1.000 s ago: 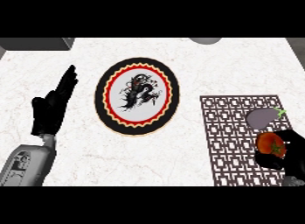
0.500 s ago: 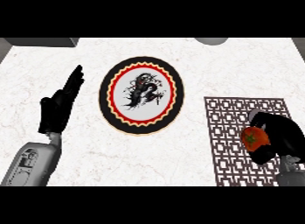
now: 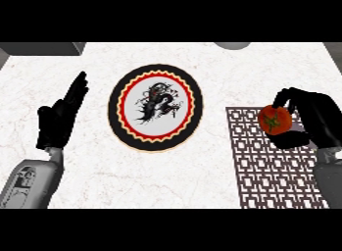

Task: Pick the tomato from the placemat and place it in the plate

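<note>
Fingers of the right hand wrap a round, glossy tomato above the latticed placemat.

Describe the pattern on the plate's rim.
Black plate rim with a red-and-cream scalloped ring, seen in head view.

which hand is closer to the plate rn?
Left. The left hand is held up open just beside the plate, on its left. The right hand is farther off to the plate's right, over the placemat, fingers curled round the tomato.
</note>
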Controlling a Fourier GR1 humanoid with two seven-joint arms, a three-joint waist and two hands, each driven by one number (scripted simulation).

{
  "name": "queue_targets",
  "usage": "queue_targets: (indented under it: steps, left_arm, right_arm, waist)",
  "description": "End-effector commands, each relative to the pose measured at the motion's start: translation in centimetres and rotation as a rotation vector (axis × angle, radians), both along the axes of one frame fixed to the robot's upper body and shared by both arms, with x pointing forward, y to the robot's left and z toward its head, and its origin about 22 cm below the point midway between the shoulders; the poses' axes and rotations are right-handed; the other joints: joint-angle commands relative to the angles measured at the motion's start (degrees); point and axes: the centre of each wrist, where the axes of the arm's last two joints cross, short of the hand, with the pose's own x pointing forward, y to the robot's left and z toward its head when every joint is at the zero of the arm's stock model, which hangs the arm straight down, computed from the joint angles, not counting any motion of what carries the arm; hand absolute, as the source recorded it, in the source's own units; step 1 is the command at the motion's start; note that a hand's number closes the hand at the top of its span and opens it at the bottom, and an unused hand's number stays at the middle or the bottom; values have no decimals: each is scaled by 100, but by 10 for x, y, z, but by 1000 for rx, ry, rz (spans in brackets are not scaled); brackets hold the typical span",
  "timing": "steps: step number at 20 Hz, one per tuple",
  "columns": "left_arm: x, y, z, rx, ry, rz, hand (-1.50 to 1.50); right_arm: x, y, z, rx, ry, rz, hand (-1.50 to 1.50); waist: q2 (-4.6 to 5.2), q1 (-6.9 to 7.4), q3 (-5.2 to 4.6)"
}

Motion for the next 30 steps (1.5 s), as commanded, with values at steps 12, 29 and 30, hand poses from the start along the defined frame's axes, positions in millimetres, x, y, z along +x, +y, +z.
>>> queue_targets:
  steps: [12, 29, 30]
  left_arm:
    - [-3, 14, -18, -3, -5, -7, 0]
    - [-7, -1, -3, 3, -5, -43, 0]
    - [-2, -12, 7, 7, -24, -46, 0]
  right_arm:
    - [32, 121, 71, 222, -100, 369, 150]
    - [82, 244, 1, 3, 51, 298, 150]
    - [86, 238, -14, -10, 90, 298, 150]
  waist:
    - [17, 10, -5]
    - [49, 299, -3]
    - [56, 272, -1]
